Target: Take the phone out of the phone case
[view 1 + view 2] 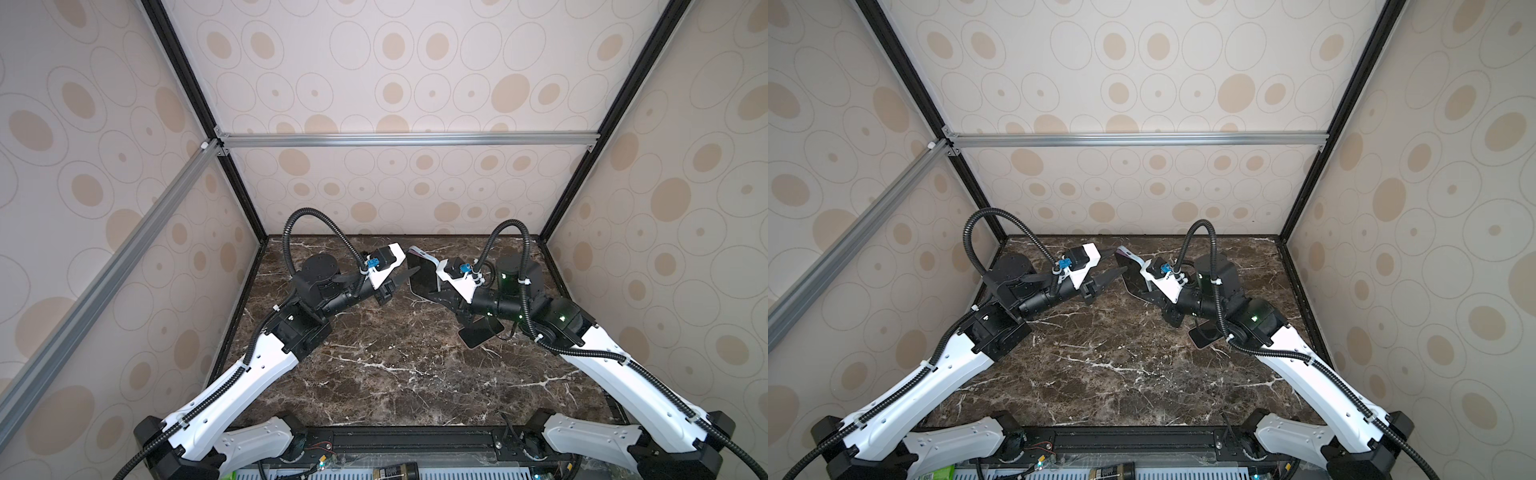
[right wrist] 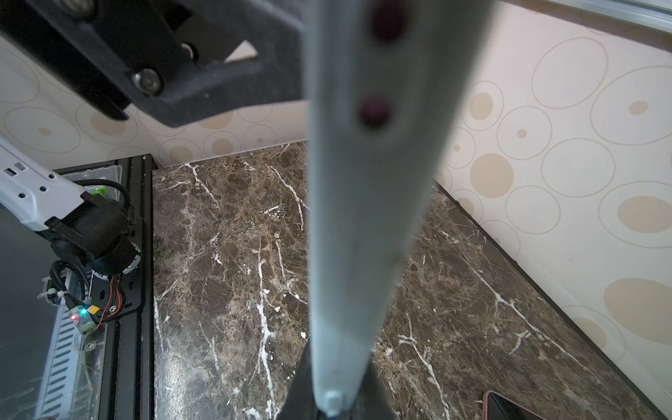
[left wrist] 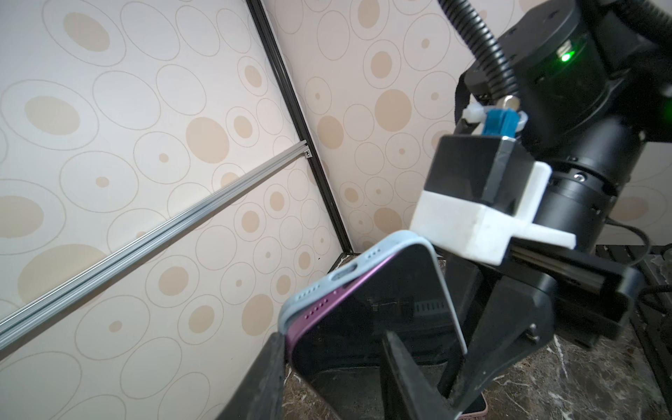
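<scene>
Right jaws clamp phone case | left jaws part-open at phone | marble tabletop | circle-patterned walls

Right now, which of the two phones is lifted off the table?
The purple phone in the pale blue case, gripped by the right claw; the dark pink-edged phone lies flat on the brown marble table.

Soft even light; edges warped; phone case blurred up close.
</scene>
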### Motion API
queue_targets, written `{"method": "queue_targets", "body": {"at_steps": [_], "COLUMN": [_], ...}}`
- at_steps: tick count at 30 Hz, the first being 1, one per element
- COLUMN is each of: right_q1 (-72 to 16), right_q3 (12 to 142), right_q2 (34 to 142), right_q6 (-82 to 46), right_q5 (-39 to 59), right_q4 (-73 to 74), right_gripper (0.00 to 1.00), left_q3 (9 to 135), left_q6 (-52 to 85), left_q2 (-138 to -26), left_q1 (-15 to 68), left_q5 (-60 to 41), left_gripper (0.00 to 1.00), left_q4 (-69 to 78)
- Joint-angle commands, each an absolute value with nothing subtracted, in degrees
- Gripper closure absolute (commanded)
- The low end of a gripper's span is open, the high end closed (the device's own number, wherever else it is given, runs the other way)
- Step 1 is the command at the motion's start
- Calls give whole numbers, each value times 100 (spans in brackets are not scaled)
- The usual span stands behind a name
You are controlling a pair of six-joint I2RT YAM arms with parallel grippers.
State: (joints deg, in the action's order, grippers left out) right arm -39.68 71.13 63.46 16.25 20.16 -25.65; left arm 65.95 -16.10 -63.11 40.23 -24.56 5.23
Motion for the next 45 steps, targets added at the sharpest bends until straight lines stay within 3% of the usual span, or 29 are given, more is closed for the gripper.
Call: {"method": "queue_targets", "body": {"at_steps": [1, 14, 22, 45], "right_q1": [-4128, -4115, -3969, -3865], "right_q3": [7347, 7348, 7535, 7237], "right_q2": [6346, 5965, 5817, 6044], "right_q6": [2152, 2659, 2953, 1428], "right_q5": [2798, 2575, 3081, 4470], "right_q4": [-1942, -2137, -2526, -395], "right_gripper": [100, 100, 100, 100], "left_q3": [6662, 6621, 6512, 6322], "left_q6": [-1743, -1411, -985, -741], "left_q2": [-6495, -6354, -6213, -6354], "left_q1": [4221, 3854, 3509, 3424], "left_q5": [-3642, -5179, -6254, -6670], "left_gripper": [58, 61, 61, 66], "left_q4": [48, 14, 241, 342]}}
